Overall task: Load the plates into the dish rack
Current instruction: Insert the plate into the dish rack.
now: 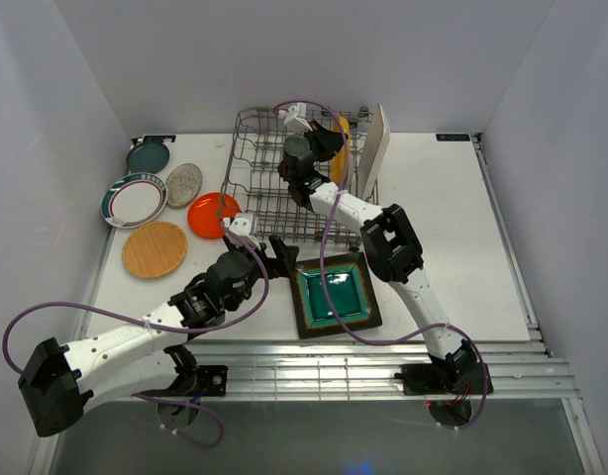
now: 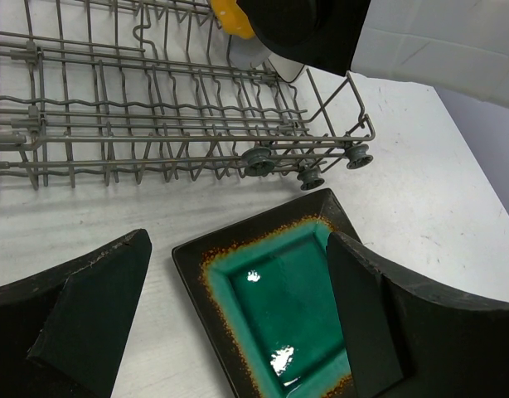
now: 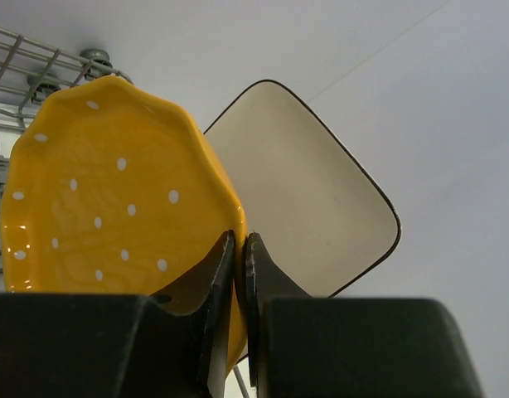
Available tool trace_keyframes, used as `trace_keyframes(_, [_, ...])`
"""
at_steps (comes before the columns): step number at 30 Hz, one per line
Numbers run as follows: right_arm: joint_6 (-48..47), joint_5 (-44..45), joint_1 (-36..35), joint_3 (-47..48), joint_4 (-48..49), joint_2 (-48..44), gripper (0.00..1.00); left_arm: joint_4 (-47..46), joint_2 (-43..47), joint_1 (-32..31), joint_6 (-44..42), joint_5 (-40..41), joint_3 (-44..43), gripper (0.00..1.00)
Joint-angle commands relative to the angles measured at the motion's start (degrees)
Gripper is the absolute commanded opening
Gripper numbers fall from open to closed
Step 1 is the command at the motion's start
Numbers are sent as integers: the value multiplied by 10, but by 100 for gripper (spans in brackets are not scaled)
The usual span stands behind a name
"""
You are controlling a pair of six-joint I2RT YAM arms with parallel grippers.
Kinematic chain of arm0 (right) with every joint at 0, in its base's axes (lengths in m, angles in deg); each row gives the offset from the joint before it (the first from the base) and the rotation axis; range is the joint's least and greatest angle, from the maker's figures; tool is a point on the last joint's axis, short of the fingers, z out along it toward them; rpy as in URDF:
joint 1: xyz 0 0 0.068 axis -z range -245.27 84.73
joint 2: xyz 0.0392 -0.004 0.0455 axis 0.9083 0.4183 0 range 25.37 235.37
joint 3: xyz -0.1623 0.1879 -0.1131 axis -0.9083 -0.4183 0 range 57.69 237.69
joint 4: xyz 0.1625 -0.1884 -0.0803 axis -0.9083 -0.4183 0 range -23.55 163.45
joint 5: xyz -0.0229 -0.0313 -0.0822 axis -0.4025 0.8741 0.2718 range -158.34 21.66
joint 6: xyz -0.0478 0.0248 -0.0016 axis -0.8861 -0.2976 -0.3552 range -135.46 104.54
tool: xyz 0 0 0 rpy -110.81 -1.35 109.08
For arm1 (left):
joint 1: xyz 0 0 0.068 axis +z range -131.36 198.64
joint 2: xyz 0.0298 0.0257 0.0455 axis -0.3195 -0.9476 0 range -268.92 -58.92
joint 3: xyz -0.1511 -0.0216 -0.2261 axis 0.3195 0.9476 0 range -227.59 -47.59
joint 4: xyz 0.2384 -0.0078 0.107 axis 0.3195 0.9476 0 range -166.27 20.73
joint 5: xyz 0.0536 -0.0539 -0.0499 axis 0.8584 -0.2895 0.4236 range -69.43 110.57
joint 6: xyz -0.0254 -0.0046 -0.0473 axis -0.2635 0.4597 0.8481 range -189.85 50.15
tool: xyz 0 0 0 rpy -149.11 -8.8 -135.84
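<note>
top: the wire rack (image 1: 274, 193) held a yellow scalloped plate (image 1: 341, 148) upright beside a white rectangular plate (image 1: 374, 150). left wrist: the left gripper (image 2: 238, 278) was spread over a glossy green square plate (image 2: 275, 311). right wrist: the right gripper (image 3: 236, 274) pinched the scalloped rim.

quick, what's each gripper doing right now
Left gripper: open, over the green square plate, holding nothing.
Right gripper: shut on the yellow scalloped plate at its rim.

A robotics test cell. Blank white walls (image 1: 284, 59) enclose the white surface (image 1: 453, 218). Cabled arms (image 1: 393, 247) stand on aluminium rails (image 1: 334, 368).
</note>
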State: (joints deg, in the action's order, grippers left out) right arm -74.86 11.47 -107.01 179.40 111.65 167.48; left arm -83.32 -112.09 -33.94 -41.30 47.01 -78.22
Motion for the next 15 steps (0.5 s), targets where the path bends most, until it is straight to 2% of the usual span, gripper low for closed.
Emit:
trace_keyframes(1, [13,5,1,27,55,-10,8,5,3,2,3,-2,-20,98])
trace_keyframes(15, [15,19,-6,20,55,-2,8,4,1,2,3,-2,-20,98])
